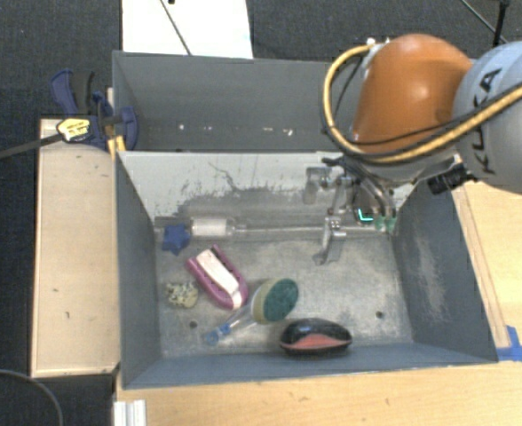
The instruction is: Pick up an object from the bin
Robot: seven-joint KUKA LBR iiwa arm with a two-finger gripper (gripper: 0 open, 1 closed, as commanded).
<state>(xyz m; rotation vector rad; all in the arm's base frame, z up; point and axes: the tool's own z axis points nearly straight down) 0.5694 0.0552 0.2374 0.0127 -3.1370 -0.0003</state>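
Note:
My gripper (327,248) hangs low over the bin's floor right of the middle, toward the back wall. A long thin tool (243,230) with a blue end and a white sleeve lies along the back wall. Its right end reaches the gripper, and I cannot tell whether they touch. A round green-headed brush (274,300) with a blue handle lies left of and nearer than the gripper. A black and red oval thing (315,336) rests by the front wall, below the gripper in the view.
A pink and white thing (216,276) lies tilted at the left, with a small speckled lump (183,295) beside it. The arm with its orange cover and yellow cable reaches in over the bin's back right corner. Bare floor lies to the gripper's right.

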